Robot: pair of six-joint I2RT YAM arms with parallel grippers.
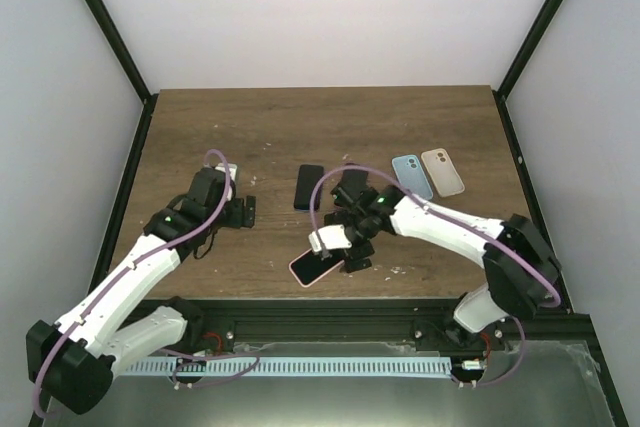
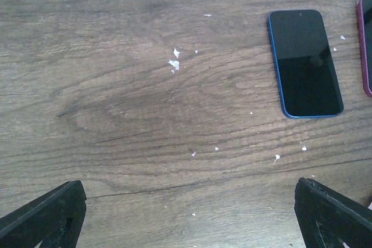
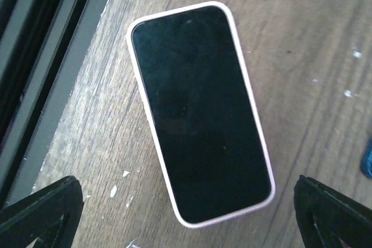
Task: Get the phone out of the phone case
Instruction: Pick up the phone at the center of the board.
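Three phones: a pink-cased phone (image 3: pixel 200 114), a blue phone (image 2: pixel 305 62), a maroon phone (image 2: pixel 367 45); two empty cases: blue case (image 1: pixel 411 177), beige case (image 1: pixel 442 171)

Pink case (image 3: pixel 254 104) (black phone (image 3: pixel 200 114))

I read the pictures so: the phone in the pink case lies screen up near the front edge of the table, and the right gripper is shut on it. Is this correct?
Not quite. The right gripper is open, not shut on it: the right wrist view shows its jaws wide apart, clear of the phone in the pink case. The rest holds: screen up, near the table front edge.
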